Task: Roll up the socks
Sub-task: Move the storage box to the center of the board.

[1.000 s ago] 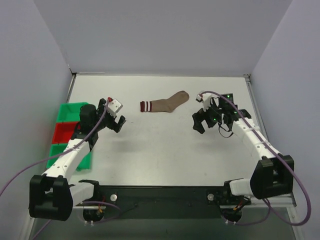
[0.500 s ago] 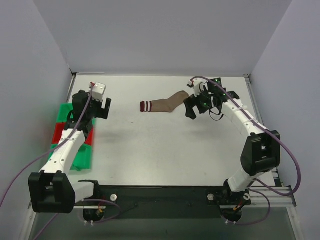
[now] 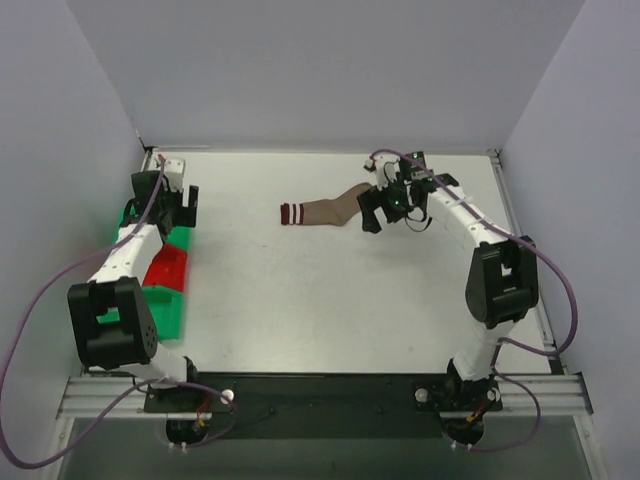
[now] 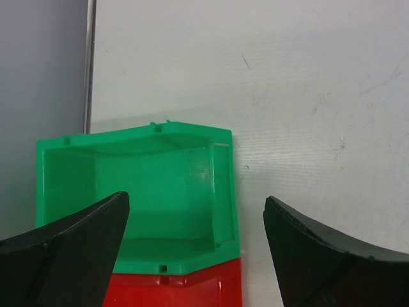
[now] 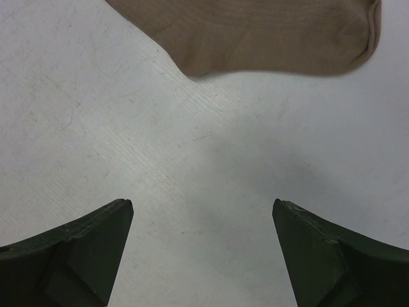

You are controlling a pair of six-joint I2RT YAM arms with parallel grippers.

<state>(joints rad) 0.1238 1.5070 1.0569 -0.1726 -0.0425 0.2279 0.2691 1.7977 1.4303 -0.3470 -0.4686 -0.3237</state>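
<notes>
A tan-brown sock (image 3: 330,208) with a dark maroon, white-striped cuff (image 3: 291,213) lies flat on the table at centre back. My right gripper (image 3: 371,213) is open and empty, just right of the sock's toe end. In the right wrist view the toe end (image 5: 268,32) lies at the top, ahead of the spread fingertips (image 5: 83,246), with bare table between them. My left gripper (image 3: 178,206) is open and empty at the far left, above the bins. In the left wrist view its fingertips (image 4: 70,246) straddle the green bin (image 4: 137,192).
A row of small bins stands along the left edge: a green bin (image 3: 128,218) at the back, a red bin (image 3: 166,268), another green bin (image 3: 165,313) nearest. The red bin's rim (image 4: 185,291) shows in the left wrist view. Grey walls enclose the table.
My left arm has swung back and left from just right of the bins to above them. My right gripper has moved back and left, up to the sock's toe end. The sock has not moved.
</notes>
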